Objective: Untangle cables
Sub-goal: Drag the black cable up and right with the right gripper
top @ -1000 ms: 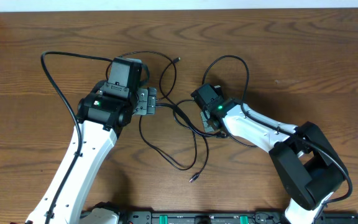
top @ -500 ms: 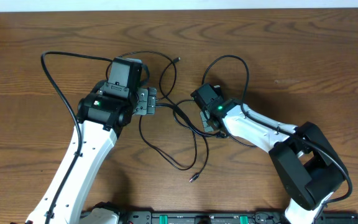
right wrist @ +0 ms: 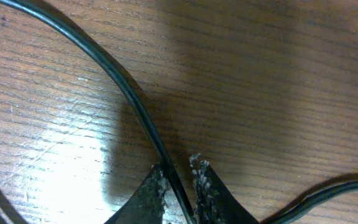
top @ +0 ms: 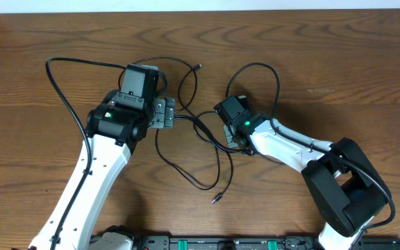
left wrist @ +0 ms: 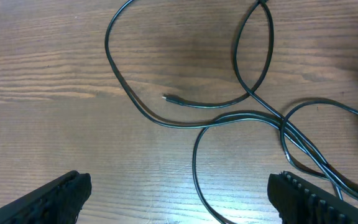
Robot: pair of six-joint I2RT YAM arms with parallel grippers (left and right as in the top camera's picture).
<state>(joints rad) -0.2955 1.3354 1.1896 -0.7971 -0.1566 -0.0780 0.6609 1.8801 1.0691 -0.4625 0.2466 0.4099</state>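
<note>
Black cable (right wrist: 129, 93) lies between the fingers of the nearly closed right hand (right wrist: 179, 171); left hand (left wrist: 179, 183) gapes empty.

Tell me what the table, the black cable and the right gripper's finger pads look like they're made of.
The table is likely wood or wood-look laminate: brown grain lines with a soft sheen. The black cable has a smooth rubber or plastic jacket, faintly glossy. The pads of the right gripper, closing on it, are probably dark rubber, with a ridged, toothed edge.
</note>
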